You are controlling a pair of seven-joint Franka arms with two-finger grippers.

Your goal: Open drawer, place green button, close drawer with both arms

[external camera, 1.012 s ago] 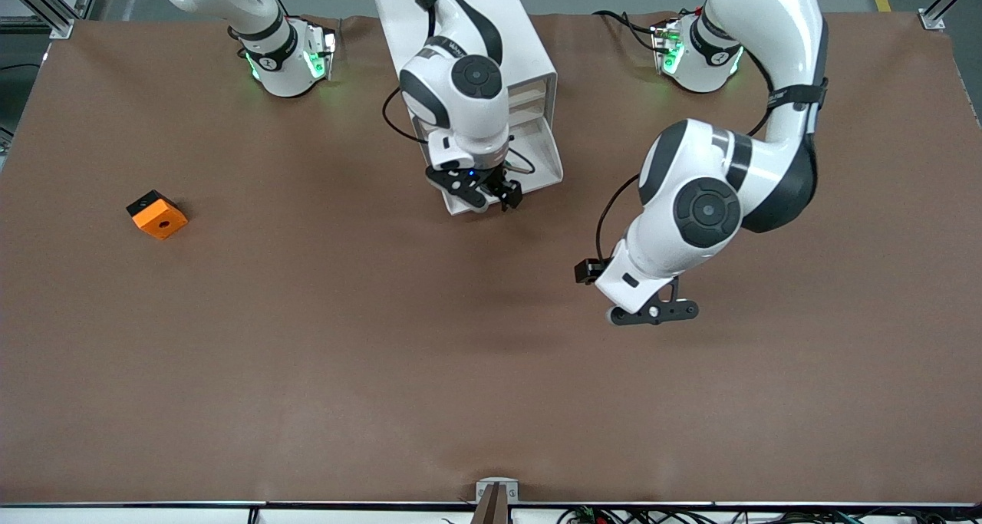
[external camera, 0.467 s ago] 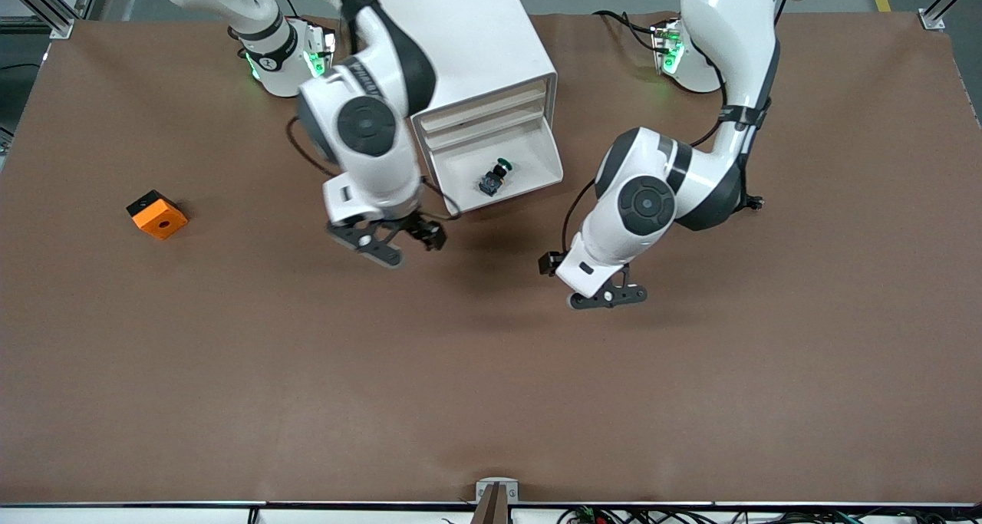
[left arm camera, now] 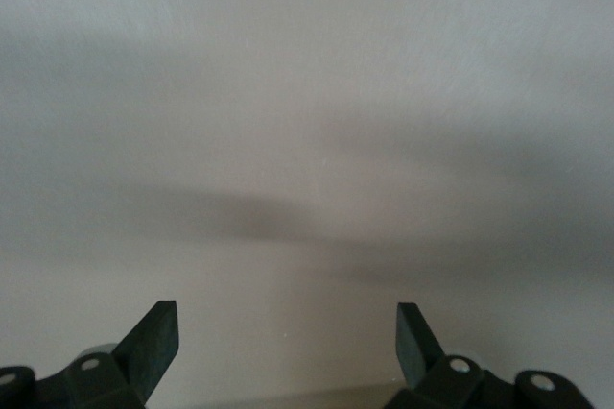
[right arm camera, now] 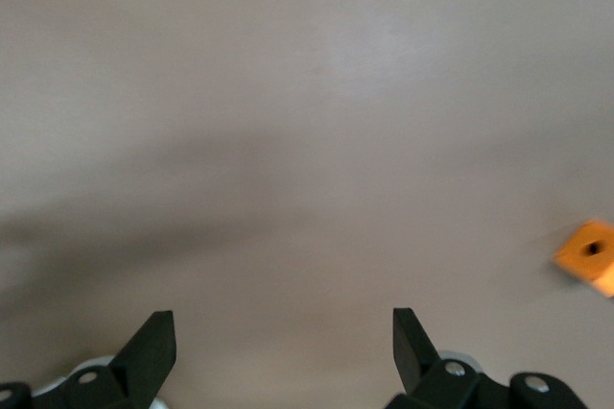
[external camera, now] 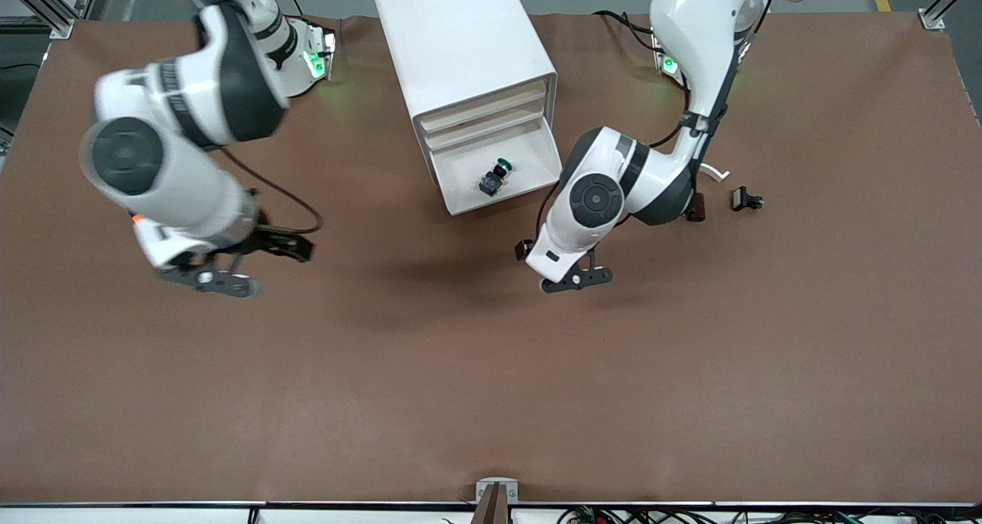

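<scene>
The white cabinet (external camera: 460, 33) stands near the robots' bases with its lowest drawer (external camera: 549, 158) pulled open. The button (external camera: 493, 177), green cap and blue-grey base, lies in that drawer. My right gripper (external camera: 245, 267) is open and empty over bare table toward the right arm's end, well away from the cabinet; its wrist view shows its fingertips (right arm camera: 153, 337) wide apart. My left gripper (external camera: 577, 278) is open and empty, low over the table just nearer the front camera than the drawer's corner; its fingertips (left arm camera: 158, 327) are also wide apart.
An orange block (right arm camera: 587, 253) lies on the table near my right gripper, almost all hidden under the right arm in the front view. Small black-brown clip pieces (external camera: 746, 199) and a white curved piece (external camera: 715, 172) lie toward the left arm's end.
My right gripper left the button in the drawer and swung away toward the right arm's end. My left gripper moved closer to the drawer's front.
</scene>
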